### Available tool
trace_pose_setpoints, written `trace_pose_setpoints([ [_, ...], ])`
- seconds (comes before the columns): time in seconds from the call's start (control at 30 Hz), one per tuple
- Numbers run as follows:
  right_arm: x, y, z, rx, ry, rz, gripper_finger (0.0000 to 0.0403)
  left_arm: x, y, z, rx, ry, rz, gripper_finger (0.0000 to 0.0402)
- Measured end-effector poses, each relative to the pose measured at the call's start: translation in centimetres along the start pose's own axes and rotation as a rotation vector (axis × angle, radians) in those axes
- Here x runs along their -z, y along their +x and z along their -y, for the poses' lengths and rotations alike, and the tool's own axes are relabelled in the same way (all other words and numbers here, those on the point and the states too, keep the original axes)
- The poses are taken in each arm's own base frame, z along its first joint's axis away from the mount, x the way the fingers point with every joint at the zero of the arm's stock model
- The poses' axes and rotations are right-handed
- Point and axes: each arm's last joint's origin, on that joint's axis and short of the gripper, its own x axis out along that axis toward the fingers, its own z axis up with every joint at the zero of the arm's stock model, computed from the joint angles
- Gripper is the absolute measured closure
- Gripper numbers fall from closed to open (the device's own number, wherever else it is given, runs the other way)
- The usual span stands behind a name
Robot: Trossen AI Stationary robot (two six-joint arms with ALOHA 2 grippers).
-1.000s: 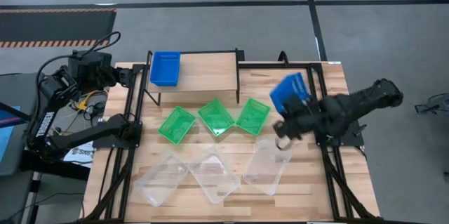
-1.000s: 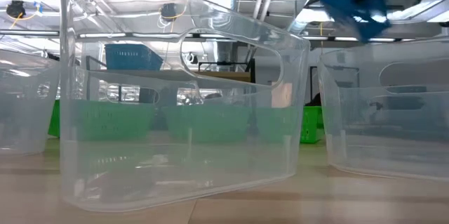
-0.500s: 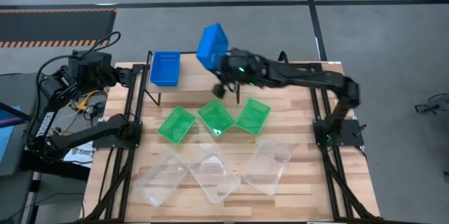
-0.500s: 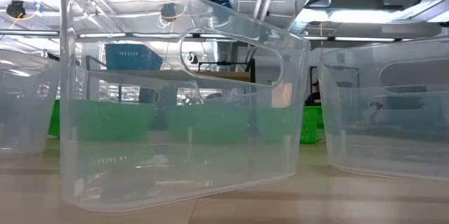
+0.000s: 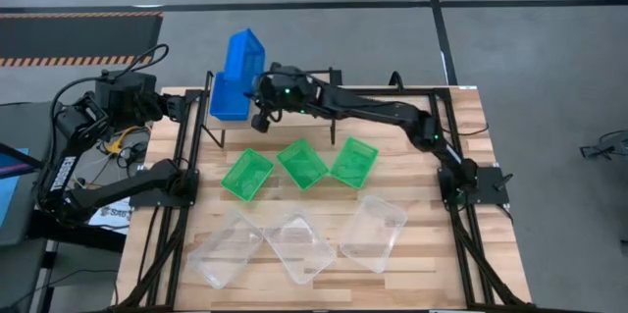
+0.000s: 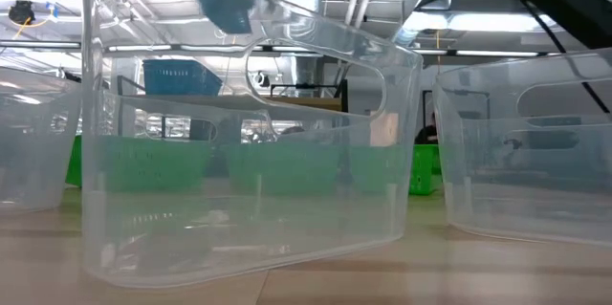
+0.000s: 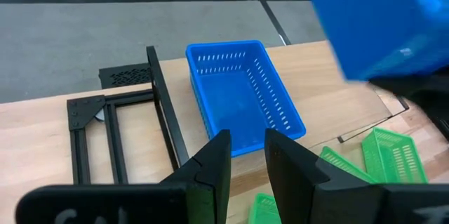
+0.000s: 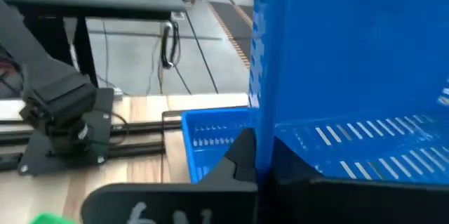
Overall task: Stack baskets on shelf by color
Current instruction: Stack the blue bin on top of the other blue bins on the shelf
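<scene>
One blue basket (image 5: 230, 97) is already set on the shelf (image 5: 294, 97), at its end nearest the left arm. A second blue basket (image 5: 245, 55) is carried by the right hand (image 5: 263, 107), whose fingers are pinched on one wall so that the basket is tipped steeply on edge. It is held above and just beyond the resting blue basket, not yet lowered into it. In the right wrist view the held basket's wall (image 8: 351, 62) rises straight ahead of the fingers, with the shelved basket (image 8: 210, 143) below and in front of the hand.

A third blue basket is not seen in these views. Three green baskets (image 5: 300, 164) lie in a row on the bench (image 5: 432, 254), just on the near side of the shelf and below the outstretched right arm, apart from the hand. Three clear baskets (image 5: 294, 244) lie farther off, well apart from the hand.

The left hand (image 7: 242, 168) waits back at its own side of the bench, fingers slightly parted and holding nothing, with the shelved basket (image 7: 242, 94) ahead of it.

The work is judged to be at an early stage: the blue stack is only begun, and the green and clear stacks are not yet started.
</scene>
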Motion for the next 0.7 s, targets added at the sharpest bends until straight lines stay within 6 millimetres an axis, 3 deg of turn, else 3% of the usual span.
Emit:
trace_pose_setpoints([
  [0.47,3.7,3.2,-1.3,-0.028,0.016,-0.048,0.0397,0.0,0.0,0.0,0.000,-0.009,0.000,0.0326],
  [0.7,4.0,3.3,-1.4,-0.034,0.012,-0.074,0.0382,0.0,0.0,0.0,-0.001,-0.008,0.001,0.0326],
])
